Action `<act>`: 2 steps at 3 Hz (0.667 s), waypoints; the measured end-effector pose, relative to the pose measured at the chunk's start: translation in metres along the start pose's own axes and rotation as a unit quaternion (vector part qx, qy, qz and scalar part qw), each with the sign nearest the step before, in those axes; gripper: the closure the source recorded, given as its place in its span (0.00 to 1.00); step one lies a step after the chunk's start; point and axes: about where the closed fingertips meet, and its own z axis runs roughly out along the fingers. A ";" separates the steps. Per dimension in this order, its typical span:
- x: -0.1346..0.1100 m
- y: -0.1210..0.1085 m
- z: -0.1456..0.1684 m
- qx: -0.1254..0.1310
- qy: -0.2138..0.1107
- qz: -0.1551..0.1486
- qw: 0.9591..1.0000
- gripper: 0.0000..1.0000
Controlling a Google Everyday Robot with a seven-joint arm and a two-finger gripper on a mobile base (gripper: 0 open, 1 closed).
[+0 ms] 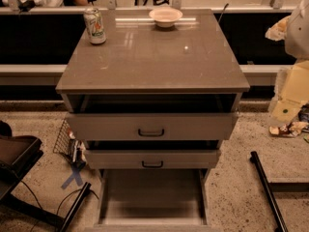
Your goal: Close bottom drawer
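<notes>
The bottom drawer (152, 197) is the lowest of three on the grey-taupe cabinet (152, 57). It is pulled far out toward me, and its plain grey tray is open to view and holds nothing. Its front lies along the bottom edge of the view, with the handle out of sight. The middle drawer (152, 158) and the top drawer (151, 125) each stand a little way out and show black handles. My gripper is in view at the right edge.
A soda can (94, 26) and a pale bowl (165, 17) stand on the cabinet top. A wire basket (65, 141) and cables lie at the lower left. A black bar (268, 192) lies on the floor at right. The yellowish parts at the right edge are my gripper.
</notes>
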 end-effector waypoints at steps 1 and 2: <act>0.000 0.000 0.000 0.000 0.000 0.000 1.000 0.00; 0.003 0.002 0.021 0.001 -0.009 0.012 1.000 0.00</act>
